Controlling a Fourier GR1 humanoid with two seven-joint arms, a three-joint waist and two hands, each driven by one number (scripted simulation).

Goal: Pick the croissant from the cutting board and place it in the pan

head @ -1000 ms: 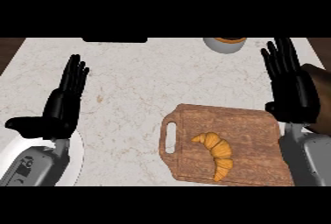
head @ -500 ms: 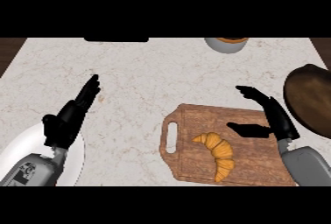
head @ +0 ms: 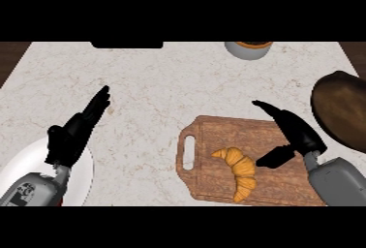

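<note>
R hand (head: 301,137) over brown wooden cutting board (head: 214,131), fingers wide, holding nothing.
Its 8 o'clock: golden curved croissant (head: 240,171); 2 o'clock: dark round pan (head: 343,111). L hand (head: 68,140) fingers straight.

Golden-orange croissant (head: 240,170) on brown wood-grain cutting board (head: 214,145), dark brown pan (head: 342,109), white plate (head: 28,162), beige-veined white marble counter (head: 172,82), black hands: left hand (head: 71,135), right hand (head: 297,133), grey forearms (head: 336,181).

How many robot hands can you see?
2. The left robot hand is open above the white plate at the lower left. The right robot hand is open over the cutting board, right of the croissant. No others show.
</note>
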